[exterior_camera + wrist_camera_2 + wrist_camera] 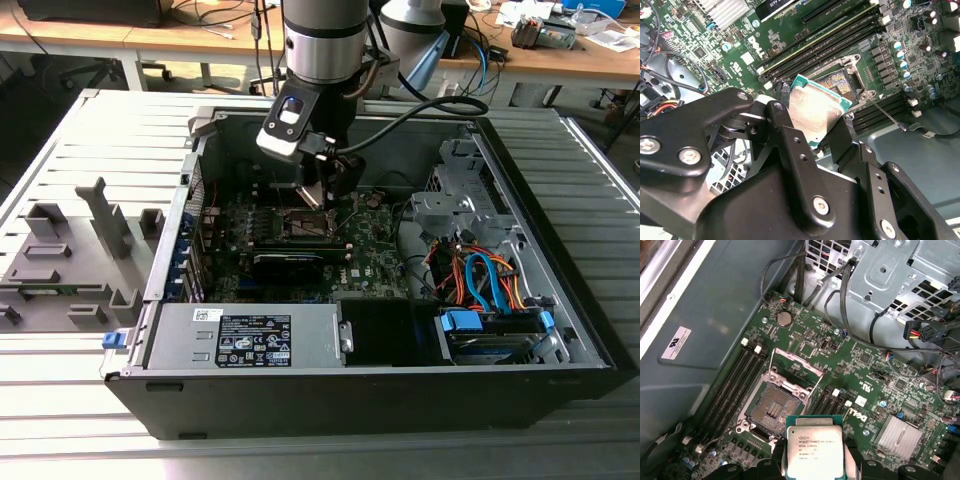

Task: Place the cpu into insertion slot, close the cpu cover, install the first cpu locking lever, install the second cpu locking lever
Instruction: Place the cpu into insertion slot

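My gripper (816,131) is shut on the cpu (815,107), a flat square chip with a dull silver top and green edge, pinched between two black fingers (785,131). In both wrist views the chip hangs tilted just above the green board, apart from the insertion slot (774,407), a square black socket with a dark open centre. The cpu (815,445) sits off to one side of the socket. The cpu cover (795,361), a thin metal frame, stands raised at the socket's far edge. A thin wire lever (885,111) sticks out beside the insertion slot (840,82). The exterior view has the gripper (318,192) low inside the case.
The open computer case (560,330) lies on a slatted metal table. Black memory slots (735,377) flank the socket on both sides. A finned heatsink (902,432), loose cables (840,295), a drive cage (455,180) and a power supply box (245,335) surround the board.
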`<act>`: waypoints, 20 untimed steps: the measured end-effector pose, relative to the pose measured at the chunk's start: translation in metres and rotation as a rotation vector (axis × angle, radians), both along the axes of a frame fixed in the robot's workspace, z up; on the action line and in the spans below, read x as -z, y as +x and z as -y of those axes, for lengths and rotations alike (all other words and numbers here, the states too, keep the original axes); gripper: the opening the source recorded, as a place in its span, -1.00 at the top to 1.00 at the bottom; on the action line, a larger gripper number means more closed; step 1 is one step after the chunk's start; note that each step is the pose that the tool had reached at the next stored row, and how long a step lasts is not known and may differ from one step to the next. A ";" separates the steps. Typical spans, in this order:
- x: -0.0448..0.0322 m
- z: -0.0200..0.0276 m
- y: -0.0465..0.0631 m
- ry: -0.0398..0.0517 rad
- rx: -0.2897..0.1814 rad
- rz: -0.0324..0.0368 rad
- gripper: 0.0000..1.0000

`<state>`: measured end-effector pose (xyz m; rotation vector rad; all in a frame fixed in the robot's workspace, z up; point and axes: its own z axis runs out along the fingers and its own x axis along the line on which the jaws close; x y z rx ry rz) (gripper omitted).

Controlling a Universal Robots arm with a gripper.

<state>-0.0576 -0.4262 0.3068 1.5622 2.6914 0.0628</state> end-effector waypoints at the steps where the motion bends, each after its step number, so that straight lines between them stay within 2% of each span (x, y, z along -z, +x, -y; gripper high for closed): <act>1: 0.0000 0.0000 0.000 -0.0004 0.003 0.0001 -0.08; 20: 0.0001 0.0000 0.000 -0.0086 0.046 0.0000 -0.08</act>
